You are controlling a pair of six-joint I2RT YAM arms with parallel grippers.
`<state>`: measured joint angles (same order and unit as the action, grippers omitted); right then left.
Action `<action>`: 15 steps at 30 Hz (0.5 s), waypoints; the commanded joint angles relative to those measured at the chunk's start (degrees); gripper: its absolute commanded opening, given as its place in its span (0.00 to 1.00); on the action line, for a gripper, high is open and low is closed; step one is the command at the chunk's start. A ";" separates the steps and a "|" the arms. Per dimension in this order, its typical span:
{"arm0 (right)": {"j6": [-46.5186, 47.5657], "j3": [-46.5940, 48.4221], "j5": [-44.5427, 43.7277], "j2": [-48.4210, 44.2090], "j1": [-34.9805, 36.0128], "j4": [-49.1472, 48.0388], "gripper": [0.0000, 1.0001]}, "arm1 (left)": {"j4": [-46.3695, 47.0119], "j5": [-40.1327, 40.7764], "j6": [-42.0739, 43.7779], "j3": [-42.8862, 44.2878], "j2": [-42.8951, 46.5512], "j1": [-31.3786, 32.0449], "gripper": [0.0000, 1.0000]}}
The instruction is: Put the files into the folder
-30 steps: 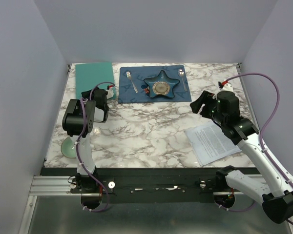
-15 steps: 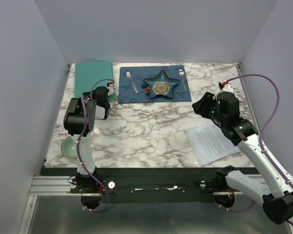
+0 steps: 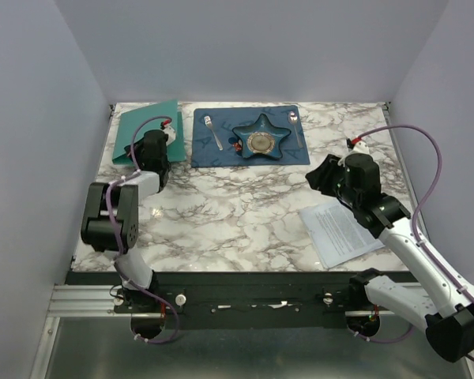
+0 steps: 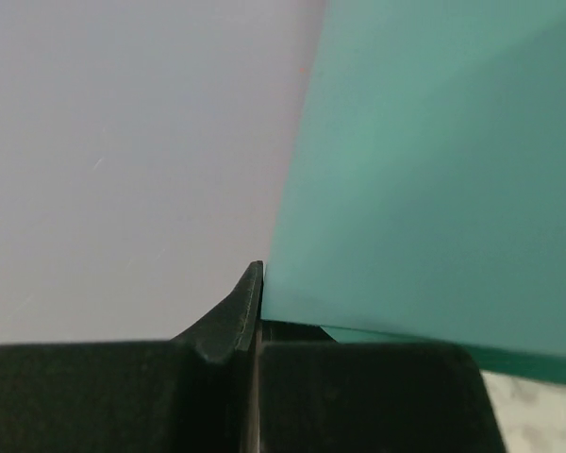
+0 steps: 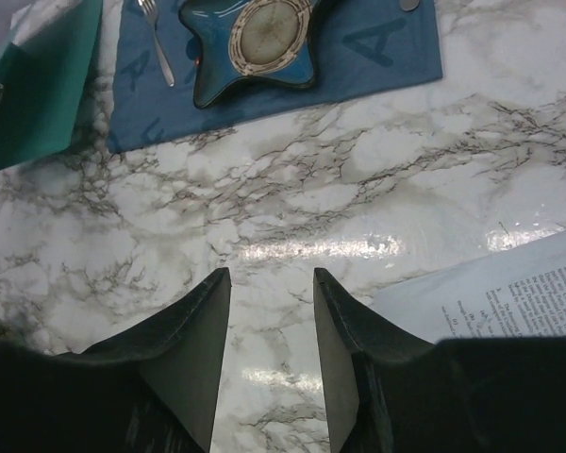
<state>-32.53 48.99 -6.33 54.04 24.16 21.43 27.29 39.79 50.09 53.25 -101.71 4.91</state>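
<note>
The teal-green folder (image 3: 146, 125) lies at the table's far left corner, its cover raised at an angle. My left gripper (image 3: 169, 133) is shut on the cover's near edge. In the left wrist view the fingertips (image 4: 255, 288) meet and pinch the teal sheet (image 4: 434, 189). The files (image 3: 341, 229), white printed sheets, lie near the right front of the table. My right gripper (image 3: 319, 174) hovers just left of and beyond them, open, with only bare marble between its fingers (image 5: 269, 283). The right wrist view shows a corner of the files (image 5: 509, 293) and the folder (image 5: 38, 85).
A dark blue placemat (image 3: 250, 136) lies at the back centre with a star-shaped dish (image 3: 261, 140), a fork (image 3: 212, 131) and a spoon (image 3: 295, 126) on it. White walls close in the table on three sides.
My left gripper reached out to the folder's edge, shut on the cover and lifted it. My right gripper narrowed somewhat and shifted slightly left and down.
</note>
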 commanded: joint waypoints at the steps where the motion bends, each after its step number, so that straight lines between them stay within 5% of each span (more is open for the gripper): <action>1: -2.79 -3.46 4.29 1.33 1.50 -6.56 0.51 | -19.08 -1.99 -11.40 -2.01 13.01 -0.69 0.00; 6: -7.09 -4.52 7.63 8.68 6.24 -14.74 0.62 | -47.26 -10.58 -23.44 2.19 26.55 -0.78 0.00; 15: -16.92 4.00 17.30 33.12 14.50 -32.92 0.79 | -65.85 -16.76 -30.92 3.52 39.22 -0.25 0.00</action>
<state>-42.57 49.71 4.05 79.53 37.01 0.03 -26.33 27.35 24.62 55.81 -65.65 4.25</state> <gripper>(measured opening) 0.757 0.019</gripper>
